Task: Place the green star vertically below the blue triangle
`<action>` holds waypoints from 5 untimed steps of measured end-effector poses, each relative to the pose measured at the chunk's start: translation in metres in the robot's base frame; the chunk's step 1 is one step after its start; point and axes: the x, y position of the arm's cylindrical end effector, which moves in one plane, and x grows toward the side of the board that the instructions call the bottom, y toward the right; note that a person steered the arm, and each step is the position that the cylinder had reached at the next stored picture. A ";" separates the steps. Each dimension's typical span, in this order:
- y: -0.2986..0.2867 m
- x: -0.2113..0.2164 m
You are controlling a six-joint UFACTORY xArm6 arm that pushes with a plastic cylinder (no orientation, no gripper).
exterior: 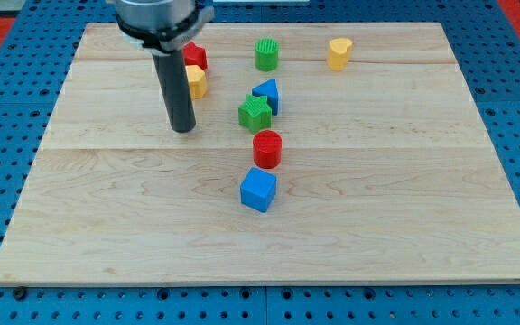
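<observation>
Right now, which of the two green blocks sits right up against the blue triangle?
The green star: it touches the blue triangle at that block's lower left. The green cylinder stands apart, nearer the view's top.

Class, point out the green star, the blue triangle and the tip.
green star (255, 113), camera view, its ridged top face
blue triangle (267, 93), camera view, its top face
my tip (183, 129), camera view, the rod's very end, left of the star

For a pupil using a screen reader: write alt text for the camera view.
My tip rests on a wooden board, left of a green star touching a blue triangle. Below them sit a red cylinder and a blue cube.
</observation>
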 end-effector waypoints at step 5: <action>-0.008 -0.010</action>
